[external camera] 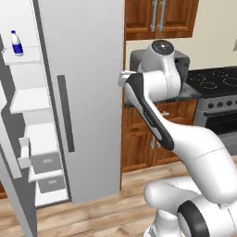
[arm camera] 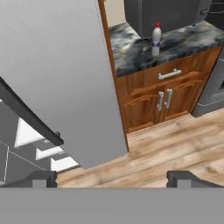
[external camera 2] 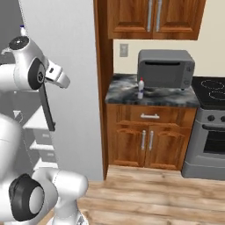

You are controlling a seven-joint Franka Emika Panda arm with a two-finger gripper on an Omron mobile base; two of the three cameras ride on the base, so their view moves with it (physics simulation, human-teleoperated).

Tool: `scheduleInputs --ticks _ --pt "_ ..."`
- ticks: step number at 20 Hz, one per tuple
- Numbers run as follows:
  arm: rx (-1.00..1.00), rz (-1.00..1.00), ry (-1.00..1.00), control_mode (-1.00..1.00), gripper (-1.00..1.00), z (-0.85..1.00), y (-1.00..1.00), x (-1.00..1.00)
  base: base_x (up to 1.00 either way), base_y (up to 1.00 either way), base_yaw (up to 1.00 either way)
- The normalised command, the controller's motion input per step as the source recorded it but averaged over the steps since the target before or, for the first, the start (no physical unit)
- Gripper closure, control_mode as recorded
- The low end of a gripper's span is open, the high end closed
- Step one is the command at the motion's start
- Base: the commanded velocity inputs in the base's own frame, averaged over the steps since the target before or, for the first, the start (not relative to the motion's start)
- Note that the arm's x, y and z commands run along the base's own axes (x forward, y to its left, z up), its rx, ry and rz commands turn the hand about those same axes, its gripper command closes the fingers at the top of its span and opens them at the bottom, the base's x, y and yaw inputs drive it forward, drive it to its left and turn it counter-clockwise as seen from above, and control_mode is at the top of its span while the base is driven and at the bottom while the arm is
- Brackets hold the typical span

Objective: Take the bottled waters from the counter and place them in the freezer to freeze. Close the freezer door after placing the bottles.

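A blue-capped bottled water stands upright on an upper white shelf of the open freezer. The red-capped bottled water stands on the dark marbled counter, in front of the left end of a grey toaster oven. My gripper is open and empty, its fingertips wide apart. It hangs in the air in front of the closed silver fridge door, well short of the counter and looking down at the bottle. The freezer door stands swung open at the far left.
A grey toaster oven sits on the counter behind the bottle. A black stove adjoins the counter's right end. Brown cabinets with silver handles stand below, more above. The fridge door's dark handle runs vertically. Wood floor lies open below.
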Motion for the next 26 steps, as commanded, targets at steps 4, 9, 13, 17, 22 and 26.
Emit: scheduleInputs --ticks 4,9,13,17,22,26 --pt "0.00 0.00 0.00 1.00 -1.00 0.00 0.00 0.00 0.95 -1.00 -0.27" --pt "0.00 0.00 0.00 1.00 -1.00 0.00 0.00 0.00 0.94 -1.00 -0.22" --pt "0.00 0.00 0.00 1.00 -1.00 0.00 0.00 0.00 0.88 -1.00 -0.40" --pt "0.00 0.00 0.00 1.00 -1.00 0.00 0.00 0.00 1.00 -1.00 -0.13" --pt "0.00 0.00 0.00 1.00 -1.00 0.00 0.00 0.00 1.00 -1.00 0.00" --pt "0.00 0.00 0.00 1.00 -1.00 0.00 0.00 0.00 1.00 -1.00 -0.03"
